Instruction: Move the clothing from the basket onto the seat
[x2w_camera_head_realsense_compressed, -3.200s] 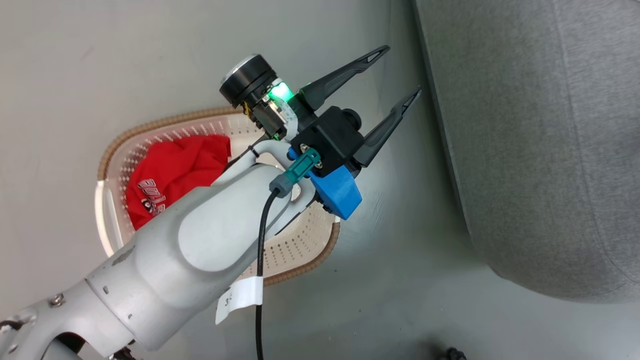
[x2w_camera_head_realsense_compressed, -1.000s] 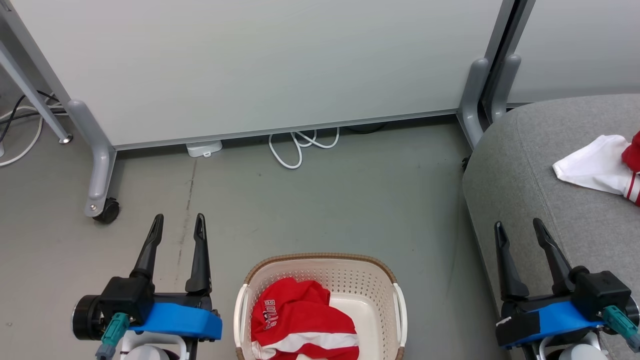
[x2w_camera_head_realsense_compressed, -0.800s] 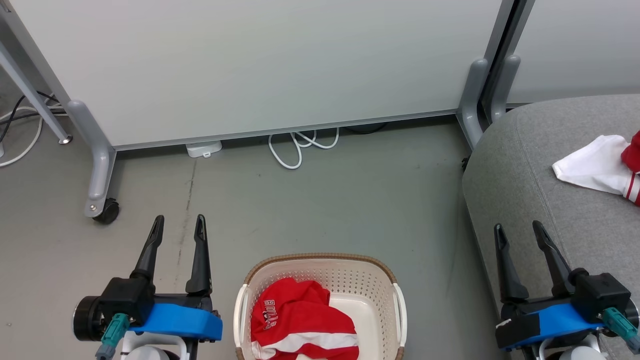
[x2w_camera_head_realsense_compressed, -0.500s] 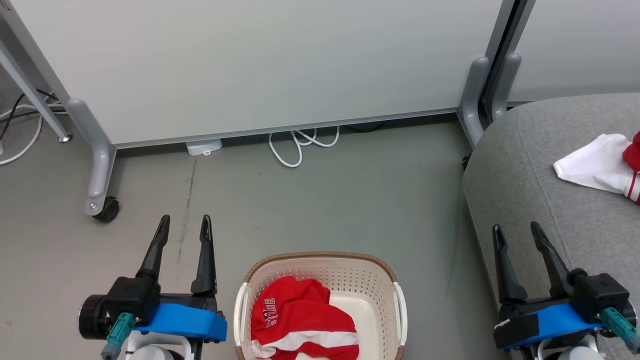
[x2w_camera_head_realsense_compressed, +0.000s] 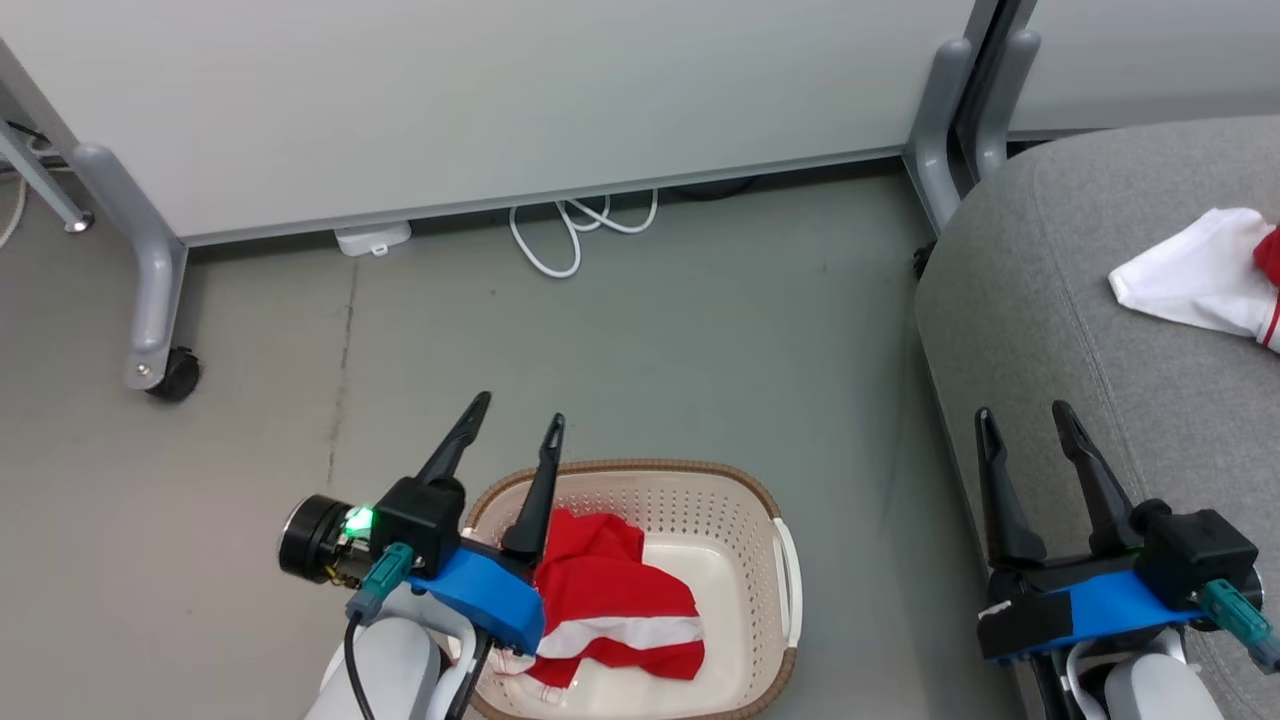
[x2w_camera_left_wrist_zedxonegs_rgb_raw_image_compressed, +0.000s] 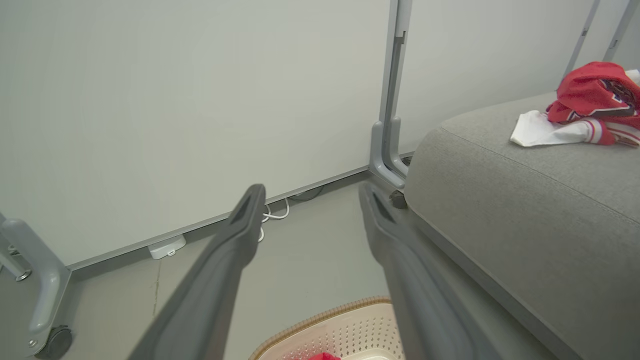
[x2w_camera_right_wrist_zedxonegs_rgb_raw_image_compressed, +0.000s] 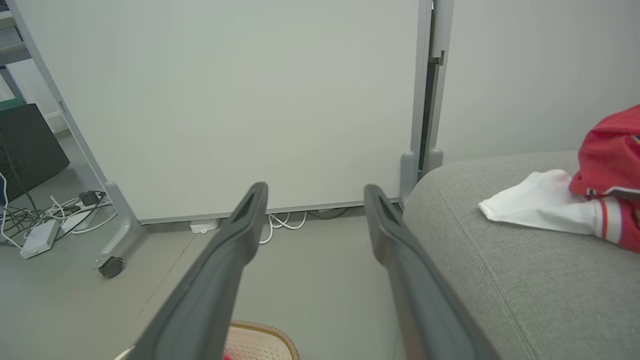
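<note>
A cream basket (x2w_camera_head_realsense_compressed: 745, 560) with a brown rim stands on the floor at the bottom middle of the head view. A red jersey with a white stripe (x2w_camera_head_realsense_compressed: 610, 610) lies in its left half. My left gripper (x2w_camera_head_realsense_compressed: 520, 410) hangs open over the basket's left rim, fingers empty. My right gripper (x2w_camera_head_realsense_compressed: 1022, 418) stands open and empty at the lower right, at the left edge of the grey seat (x2w_camera_head_realsense_compressed: 1040, 290). White and red clothing (x2w_camera_head_realsense_compressed: 1195, 270) lies on the seat. In the left wrist view the seat (x2w_camera_left_wrist_zedxonegs_rgb_raw_image_compressed: 525, 200) carries the same clothing (x2w_camera_left_wrist_zedxonegs_rgb_raw_image_compressed: 580, 110), and the basket rim (x2w_camera_left_wrist_zedxonegs_rgb_raw_image_compressed: 320, 320) shows at the bottom.
A pale partition panel (x2w_camera_head_realsense_compressed: 480, 90) on grey wheeled legs (x2w_camera_head_realsense_compressed: 150, 290) closes off the back. A white cable (x2w_camera_head_realsense_compressed: 570, 235) and a small white box (x2w_camera_head_realsense_compressed: 372, 240) lie at its foot. More cables and a power strip (x2w_camera_right_wrist_zedxonegs_rgb_raw_image_compressed: 40, 235) lie at the far left.
My left gripper has swung right and forward, from beside the basket to over its left rim. The head camera has tipped down a little. The right gripper has hardly moved.
</note>
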